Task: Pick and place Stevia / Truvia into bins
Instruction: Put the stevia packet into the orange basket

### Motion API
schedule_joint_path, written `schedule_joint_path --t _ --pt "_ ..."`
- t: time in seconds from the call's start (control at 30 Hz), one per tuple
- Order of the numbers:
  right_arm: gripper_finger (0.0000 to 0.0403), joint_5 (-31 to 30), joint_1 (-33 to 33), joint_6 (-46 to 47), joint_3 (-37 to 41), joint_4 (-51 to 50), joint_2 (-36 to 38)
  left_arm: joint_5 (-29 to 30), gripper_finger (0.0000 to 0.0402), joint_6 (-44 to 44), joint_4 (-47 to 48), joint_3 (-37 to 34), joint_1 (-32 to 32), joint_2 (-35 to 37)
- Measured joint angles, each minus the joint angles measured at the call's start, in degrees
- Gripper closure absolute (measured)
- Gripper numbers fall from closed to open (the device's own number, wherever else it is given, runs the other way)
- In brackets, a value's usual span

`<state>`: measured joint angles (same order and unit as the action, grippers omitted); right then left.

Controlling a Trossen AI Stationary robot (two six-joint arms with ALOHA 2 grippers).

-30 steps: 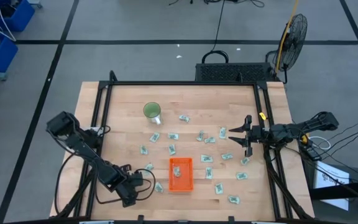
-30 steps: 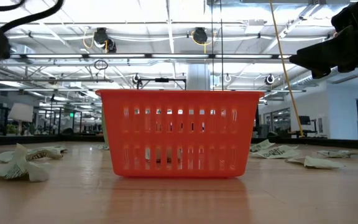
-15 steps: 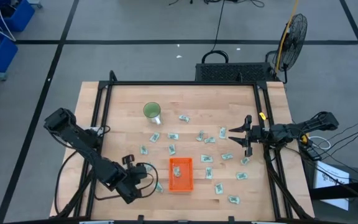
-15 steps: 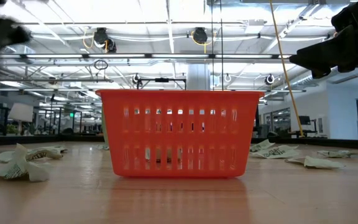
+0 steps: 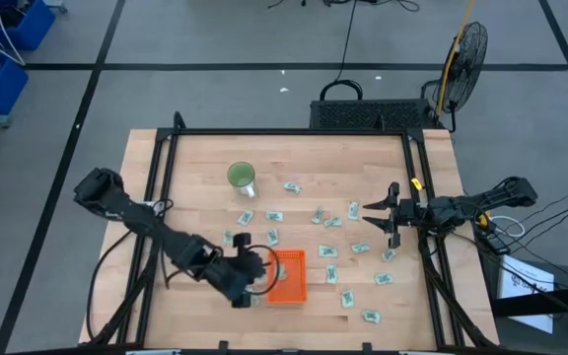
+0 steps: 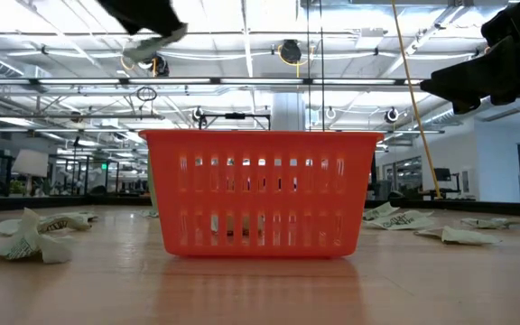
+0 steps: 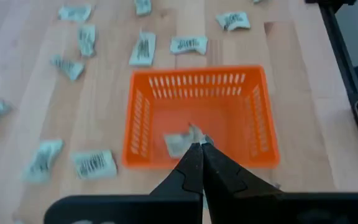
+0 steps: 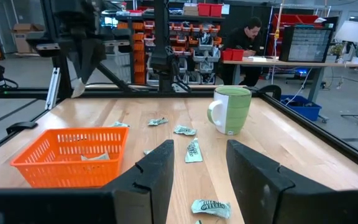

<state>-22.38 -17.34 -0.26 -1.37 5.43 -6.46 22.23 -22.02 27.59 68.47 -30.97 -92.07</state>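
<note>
Green mug (image 5: 241, 177) stands toward the desk's (image 5: 195, 158) far edge, sachets (image 5: 323, 219) scattered mid-desk. My left tool (image 5: 254, 268), beside the orange tray (image 5: 294, 288), is clamped on a sachet (image 6: 149, 47). My right tool (image 5: 381, 216) waits near the right edge, fingers apart, holding nothing.

You're working in a large industrial lab or workshop: an open ceiling with strip lights (image 6: 242, 54), shelves of red and orange parts bins (image 8: 194, 28), a person seated at a workbench (image 8: 247, 37), a floor fan (image 5: 464, 54) and taped grey flooring (image 5: 264, 39).
</note>
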Motion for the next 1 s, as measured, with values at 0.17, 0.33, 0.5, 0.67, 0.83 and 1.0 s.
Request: schedule_joint_path --t 0.17,0.33,0.5,0.67,0.83,1.0 --pt "0.0261 -0.01 0.00 0.01 0.00 0.00 0.00 -1.60 0.0396 2.25 -1.33 0.00 4.22 -0.44" --pt "0.0261 -0.02 0.01 0.01 0.00 0.00 0.00 -7.71 0.0399 3.80 -6.77 0.00 8.57 -4.83" --pt "0.0261 -0.02 -0.01 -0.01 0.00 0.02 0.01 -14.72 0.0384 8.94 -11.21 -0.04 10.24 -9.69" --pt "0.0261 -0.02 0.00 0.00 0.00 -0.01 0.02 -13.37 0.0381 10.44 -11.04 -0.04 10.89 -10.99" --pt "0.0261 -0.02 0.02 0.00 0.00 0.02 0.00 -13.16 0.0385 10.40 -11.39 -0.02 11.74 -10.73" --pt "0.0261 0.01 -0.01 0.01 0.00 0.02 0.02 -13.16 0.0359 12.58 -11.40 -0.02 11.83 -10.58"
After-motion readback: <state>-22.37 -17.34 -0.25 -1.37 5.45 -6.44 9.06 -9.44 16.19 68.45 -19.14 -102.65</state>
